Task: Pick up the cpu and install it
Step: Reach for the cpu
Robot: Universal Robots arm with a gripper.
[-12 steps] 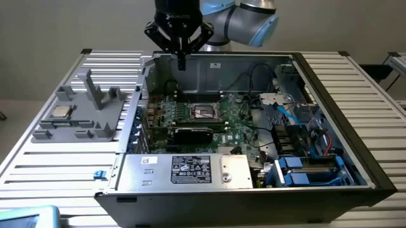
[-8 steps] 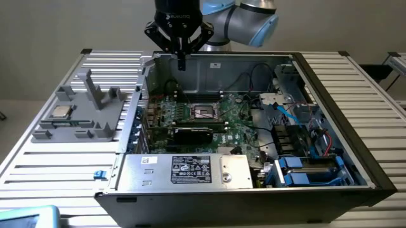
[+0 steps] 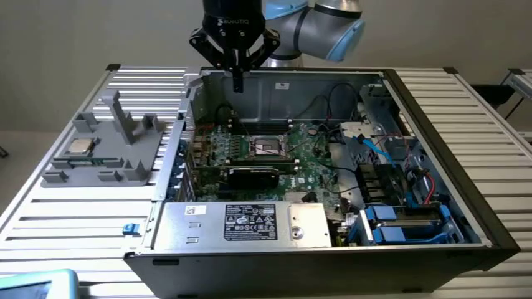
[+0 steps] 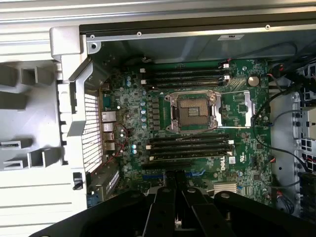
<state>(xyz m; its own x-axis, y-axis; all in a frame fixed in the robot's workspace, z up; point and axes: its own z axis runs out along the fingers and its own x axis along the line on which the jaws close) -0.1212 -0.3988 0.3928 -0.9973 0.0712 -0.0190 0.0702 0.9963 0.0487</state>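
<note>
The cpu (image 3: 80,146), a small silver square chip, lies on the grey holder (image 3: 104,163) on the table, at the exterior view's left of the open computer case. My gripper (image 3: 238,80) hangs high over the back of the case, its fingers shut together with nothing between them. It is well apart from the cpu. The dark square socket (image 3: 268,146) with its metal frame sits in the middle of the green motherboard (image 3: 316,163). In the wrist view the socket (image 4: 191,111) lies beyond my gripper (image 4: 177,210), and its cavity looks bare.
A black card (image 3: 253,174) stands across the board in front of the socket. A silver power supply (image 3: 241,221) fills the case's near side, with cables and blue drive bays (image 3: 399,224) at the exterior view's right. Upright posts (image 3: 124,118) rise from the holder.
</note>
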